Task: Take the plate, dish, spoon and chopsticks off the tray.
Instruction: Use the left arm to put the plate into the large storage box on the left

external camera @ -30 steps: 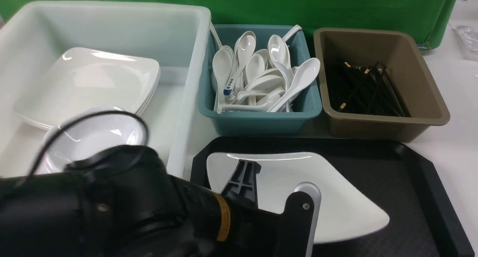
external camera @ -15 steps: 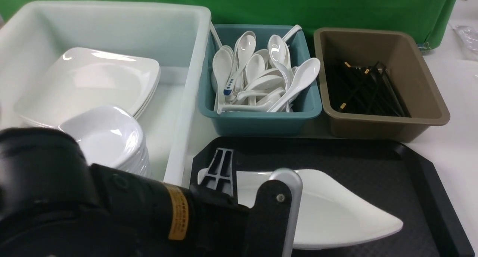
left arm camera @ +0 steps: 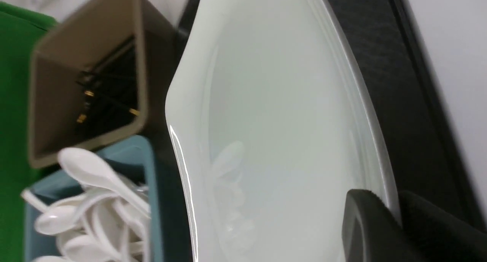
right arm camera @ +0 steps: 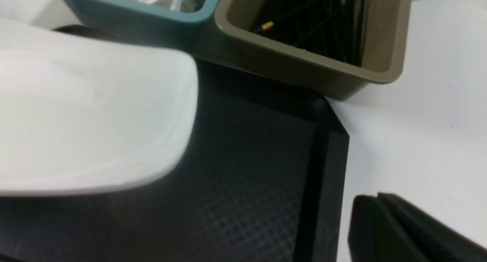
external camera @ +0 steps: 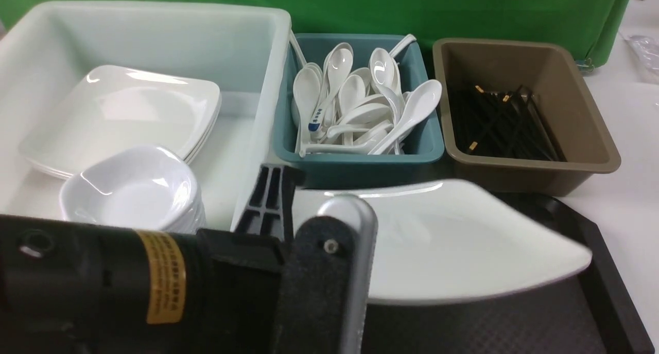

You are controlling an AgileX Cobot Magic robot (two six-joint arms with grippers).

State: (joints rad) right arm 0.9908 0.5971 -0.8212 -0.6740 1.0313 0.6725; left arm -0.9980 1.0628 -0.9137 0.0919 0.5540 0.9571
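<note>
Above tray, left hand pinches plate rim; advise level carry toward ten o'clock white tub. Right hand closed, empty.

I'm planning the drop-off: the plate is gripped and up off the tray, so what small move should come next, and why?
Probably swing the plate left, toward the white tub. The left fingers pinch its rim, it looks lifted off the tray, and the matching plate stack lies in that tub.
</note>
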